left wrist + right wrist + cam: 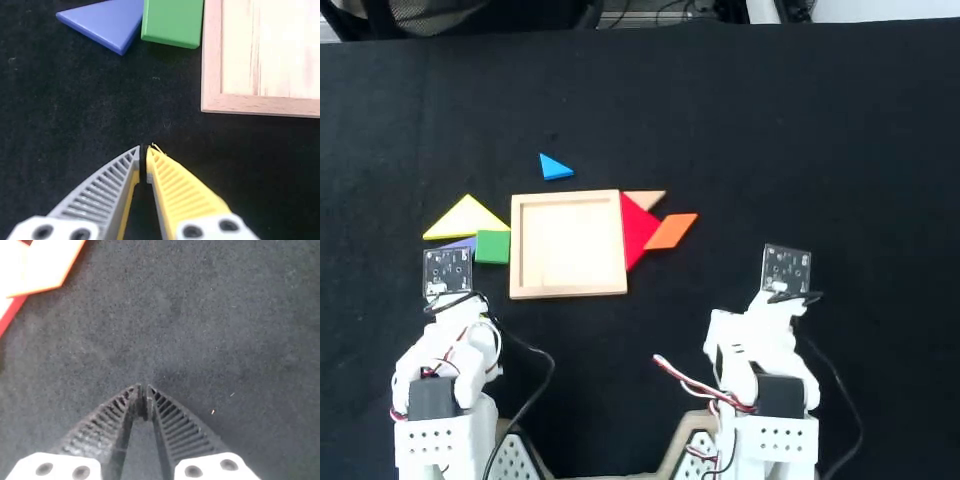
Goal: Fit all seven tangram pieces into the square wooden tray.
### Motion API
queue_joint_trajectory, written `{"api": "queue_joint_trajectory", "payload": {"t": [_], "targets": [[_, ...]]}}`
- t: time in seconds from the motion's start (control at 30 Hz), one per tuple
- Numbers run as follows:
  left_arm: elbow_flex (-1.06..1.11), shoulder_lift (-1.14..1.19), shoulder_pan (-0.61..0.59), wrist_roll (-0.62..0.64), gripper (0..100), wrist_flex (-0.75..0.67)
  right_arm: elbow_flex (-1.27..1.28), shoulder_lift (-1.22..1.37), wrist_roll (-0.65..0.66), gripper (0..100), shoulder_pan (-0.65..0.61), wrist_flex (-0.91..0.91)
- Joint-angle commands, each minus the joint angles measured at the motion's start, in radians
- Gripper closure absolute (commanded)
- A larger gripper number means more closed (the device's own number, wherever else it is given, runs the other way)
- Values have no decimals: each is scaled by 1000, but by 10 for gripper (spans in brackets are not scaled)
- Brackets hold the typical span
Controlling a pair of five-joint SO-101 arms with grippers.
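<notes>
The square wooden tray [568, 290] lies empty mid-table, its near corner [260, 102] close ahead of my left gripper. On the tray's left sit a yellow triangle [466, 217], a green square [492, 246] [172, 21] and a violet-blue triangle [458, 243] [105, 22]. A small blue triangle [555, 167] lies behind the tray. To its right are a red triangle [637, 230] [9, 317], an orange parallelogram [671, 230] [42, 265] and a tan triangle [644, 199]. My left gripper [143, 152] is shut and empty near the tray's front left corner. My right gripper [142, 390] is shut over bare cloth, near the orange piece.
A black cloth [800, 140] covers the whole table. Both arm bases [440, 420] [765, 420] stand at the near edge. Wide bare cloth lies behind the tray and to the far right.
</notes>
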Motion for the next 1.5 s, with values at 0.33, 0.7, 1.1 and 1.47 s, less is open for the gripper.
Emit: {"api": "queue_joint_trajectory", "payload": {"t": [0.33,0.7,1.1,1.47], "targets": [[15,-11,-13,-8,970,8,-1,-12,-9,987,9,6],[15,-11,-13,-8,970,8,-1,-12,-9,987,9,6],[15,-11,-13,-8,970,8,-1,-13,-11,987,2,6],[15,-11,153,-11,969,8,-1,-13,-12,987,2,5]]}}
